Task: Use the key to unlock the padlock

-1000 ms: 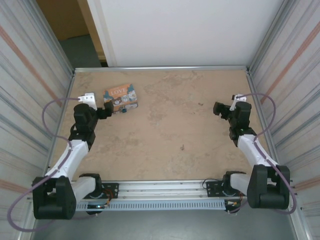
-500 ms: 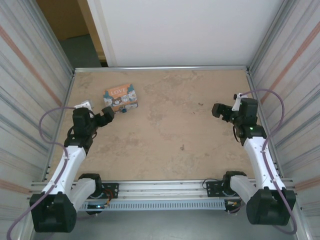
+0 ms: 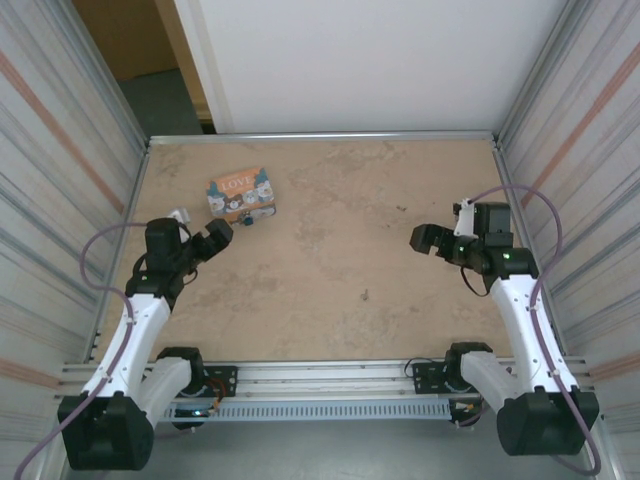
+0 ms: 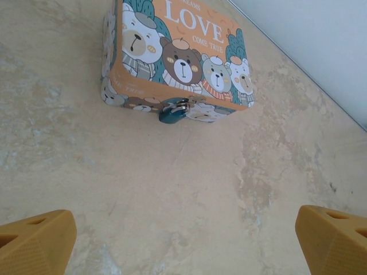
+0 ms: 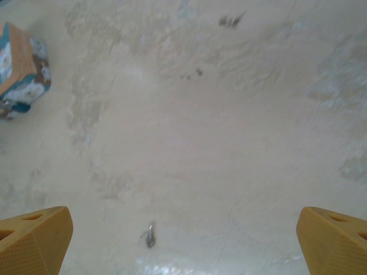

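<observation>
Padlock closed on box, both grippers wide apart

Padlock (image 4: 171,113) hangs at the front clasp of the bear-printed LOVE box (image 4: 178,51), far left on the tabletop (image 3: 330,200). Key (image 5: 149,235) lies mid-tabletop, well apart. Left gripper (image 3: 216,237) hovers near the box, empty; right gripper (image 3: 424,239) likewise spread and empty.

The table (image 3: 330,250) looks matt and mottled like stone. The printed box (image 4: 178,54) is smooth; the padlock (image 4: 171,113) on its front has a shiny metal shackle.
</observation>
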Robot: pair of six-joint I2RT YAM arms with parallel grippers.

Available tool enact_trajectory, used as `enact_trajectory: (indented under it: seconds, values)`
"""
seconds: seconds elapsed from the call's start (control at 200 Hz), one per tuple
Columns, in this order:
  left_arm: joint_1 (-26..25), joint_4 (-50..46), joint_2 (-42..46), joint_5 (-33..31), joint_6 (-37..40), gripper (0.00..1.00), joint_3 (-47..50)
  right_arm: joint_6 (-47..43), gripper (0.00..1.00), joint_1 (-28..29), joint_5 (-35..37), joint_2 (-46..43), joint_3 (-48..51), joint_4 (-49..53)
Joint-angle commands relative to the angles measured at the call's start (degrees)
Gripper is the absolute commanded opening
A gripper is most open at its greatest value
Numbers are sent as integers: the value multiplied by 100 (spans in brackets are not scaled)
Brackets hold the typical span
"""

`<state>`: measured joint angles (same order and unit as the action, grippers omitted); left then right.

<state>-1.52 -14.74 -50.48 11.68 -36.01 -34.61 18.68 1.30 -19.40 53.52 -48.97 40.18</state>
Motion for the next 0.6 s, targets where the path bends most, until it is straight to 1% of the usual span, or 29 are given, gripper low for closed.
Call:
enact_trajectory:
  seconds: [0.0, 0.15, 0.301, 0.596]
  values:
    - [-11, -68, 112, 194, -278, 99, 83, 290, 99, 186, -293, -64, 73, 356]
    - [-15, 76, 119, 237, -438, 99, 255, 468, 99, 489, -189, -93, 249, 230]
    - [0, 305, 35, 82, -487, 99, 358, 580, 99, 749, -55, -57, 327, 95]
    - [246, 904, -525, -236, -472, 99, 165, 560, 99, 933, 117, 35, 265, 94]
